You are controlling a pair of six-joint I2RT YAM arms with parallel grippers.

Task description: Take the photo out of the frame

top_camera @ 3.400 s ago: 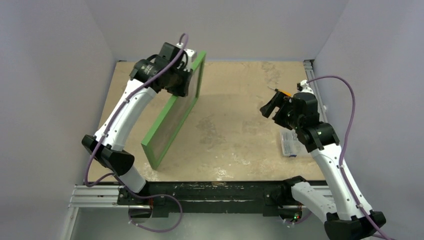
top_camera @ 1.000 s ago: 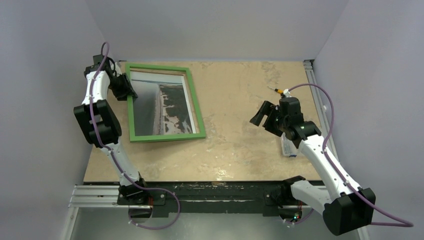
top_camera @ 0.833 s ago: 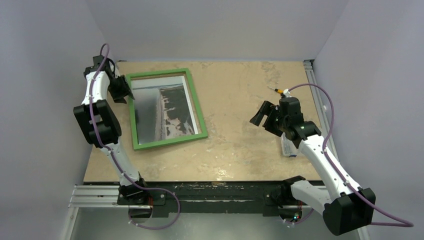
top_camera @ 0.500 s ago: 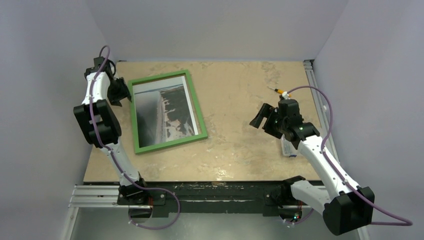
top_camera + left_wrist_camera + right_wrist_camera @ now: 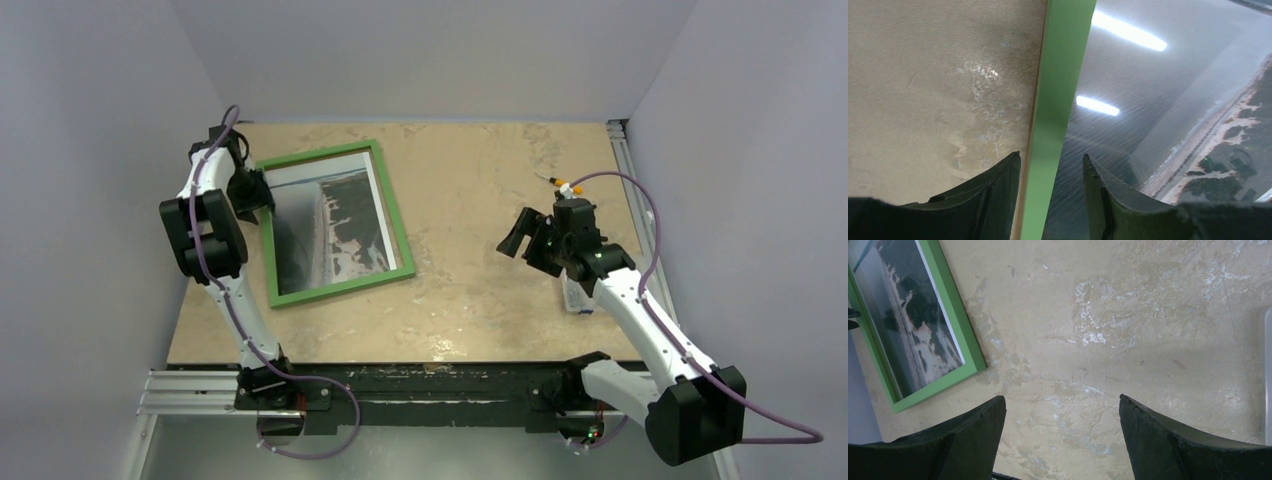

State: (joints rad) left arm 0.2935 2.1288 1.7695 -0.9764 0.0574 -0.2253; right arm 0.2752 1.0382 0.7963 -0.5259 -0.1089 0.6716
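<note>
The frame was laid flat on the tabletop towards its far left corner, turned slightly askew from the tabletop's edges; the photo was seated inside it, face up, with ceiling lights mirrored on its grey surface in the left wrist view. The left gripper was placed at the frame's left rail, near the frame's far corner; its fingers were spread astride the green rail – one over the bare tabletop just beside the rail's outer edge, the other over the photo with a slim gap to the rail – so nothing was pinched. The right gripper was held above bare tabletop right of the middle, well apart from the frame; its fingers were spread wide with nothing between them – only the mottled surface was seen there. A small clear box was lying near the tabletop's right edge, partly hidden under the right arm.
</note>
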